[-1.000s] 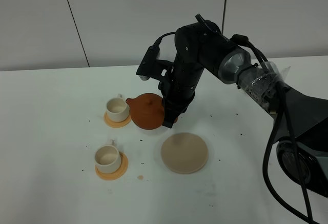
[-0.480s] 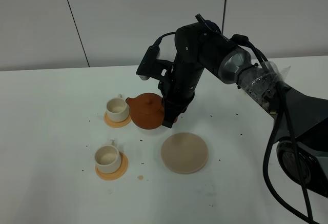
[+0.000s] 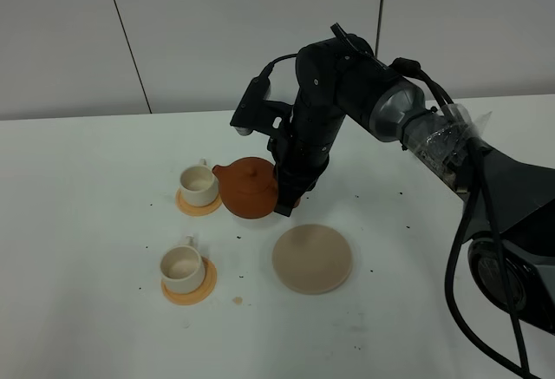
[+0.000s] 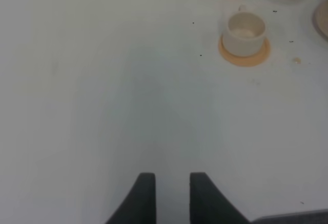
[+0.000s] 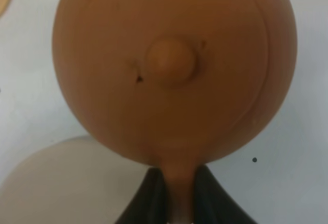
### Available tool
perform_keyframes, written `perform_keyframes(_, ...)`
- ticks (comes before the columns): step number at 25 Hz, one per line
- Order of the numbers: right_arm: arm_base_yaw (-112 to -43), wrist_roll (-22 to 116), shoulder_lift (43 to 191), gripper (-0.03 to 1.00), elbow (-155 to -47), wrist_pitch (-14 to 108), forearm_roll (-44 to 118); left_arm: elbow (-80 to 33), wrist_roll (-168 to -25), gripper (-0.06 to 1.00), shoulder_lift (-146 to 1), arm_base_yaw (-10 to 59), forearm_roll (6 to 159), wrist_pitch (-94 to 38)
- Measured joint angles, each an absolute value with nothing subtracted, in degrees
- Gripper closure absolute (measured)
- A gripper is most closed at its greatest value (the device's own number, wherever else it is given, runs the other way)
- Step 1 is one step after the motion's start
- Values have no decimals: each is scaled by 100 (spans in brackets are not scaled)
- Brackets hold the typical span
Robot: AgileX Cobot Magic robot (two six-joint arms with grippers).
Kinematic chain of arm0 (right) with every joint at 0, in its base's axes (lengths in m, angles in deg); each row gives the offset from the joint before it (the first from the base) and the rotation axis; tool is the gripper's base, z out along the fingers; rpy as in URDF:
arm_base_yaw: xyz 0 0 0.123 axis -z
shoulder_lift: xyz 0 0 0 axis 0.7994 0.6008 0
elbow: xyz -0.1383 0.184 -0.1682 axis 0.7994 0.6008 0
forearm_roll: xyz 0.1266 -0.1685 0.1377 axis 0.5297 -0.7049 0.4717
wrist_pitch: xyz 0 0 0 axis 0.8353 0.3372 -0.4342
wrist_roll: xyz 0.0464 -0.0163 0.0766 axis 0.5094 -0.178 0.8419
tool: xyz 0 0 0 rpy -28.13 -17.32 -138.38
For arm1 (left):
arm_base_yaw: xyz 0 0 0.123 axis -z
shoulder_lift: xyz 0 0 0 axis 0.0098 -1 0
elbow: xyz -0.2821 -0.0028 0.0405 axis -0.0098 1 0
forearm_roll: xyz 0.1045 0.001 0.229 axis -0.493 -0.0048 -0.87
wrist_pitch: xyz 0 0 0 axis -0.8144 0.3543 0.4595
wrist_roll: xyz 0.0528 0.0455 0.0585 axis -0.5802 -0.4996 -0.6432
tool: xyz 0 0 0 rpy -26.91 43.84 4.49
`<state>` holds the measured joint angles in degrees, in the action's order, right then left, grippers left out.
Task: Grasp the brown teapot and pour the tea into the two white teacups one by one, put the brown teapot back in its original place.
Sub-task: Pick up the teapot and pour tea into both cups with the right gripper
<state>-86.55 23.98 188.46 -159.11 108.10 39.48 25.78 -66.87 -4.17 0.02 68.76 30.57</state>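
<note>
Reddish-brown round clay teapot [image 3: 247, 188] hangs in the right gripper [image 3: 284, 199], whose black fingers [image 5: 148, 193] are clenched on its loop handle [image 5: 178, 183]. The knobbed lid [image 5: 170, 61] is in place. Seen from the high camera, the short spout [image 3: 221, 169] points toward 9 o'clock, close to the rim of the far small cream-white cylindrical cup [image 3: 198, 185], which sits on a round orange coaster [image 3: 201, 206]. Whether the teapot touches the white desk [image 3: 87, 223] cannot be told. The round flat beige disc [image 3: 312, 258] lies bare at 5 o'clock from the teapot, near it. The near cream-white cup [image 3: 182, 264] stands on a second orange coaster [image 3: 192, 288] at 7 o'clock from the teapot. The left gripper [image 4: 172, 193] hovers over bare desk, narrowly parted and empty, well apart from the cups.
</note>
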Motion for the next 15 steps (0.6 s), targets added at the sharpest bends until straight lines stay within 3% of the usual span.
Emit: perform_keyframes(15, -8888, 2500, 18846, 87, -16393, 10105, 3210, 2578, -6687, 71, -417, 2, 6876, 3057)
